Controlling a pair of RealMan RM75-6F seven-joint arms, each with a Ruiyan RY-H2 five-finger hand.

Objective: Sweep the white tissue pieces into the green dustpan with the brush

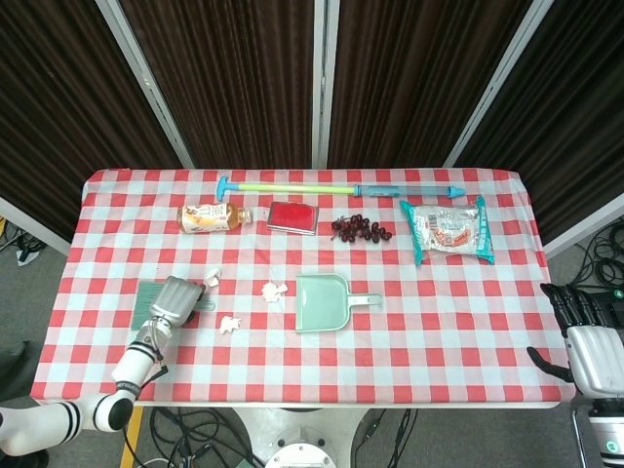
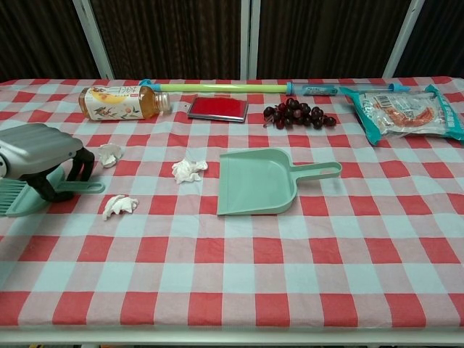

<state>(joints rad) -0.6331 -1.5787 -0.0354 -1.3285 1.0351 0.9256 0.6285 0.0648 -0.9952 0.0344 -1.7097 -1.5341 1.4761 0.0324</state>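
You see a matt green plastic dustpan [image 2: 257,181], crumpled white paper tissue pieces [image 2: 189,170], and a red-and-white checked cloth tablecloth [image 2: 304,261]
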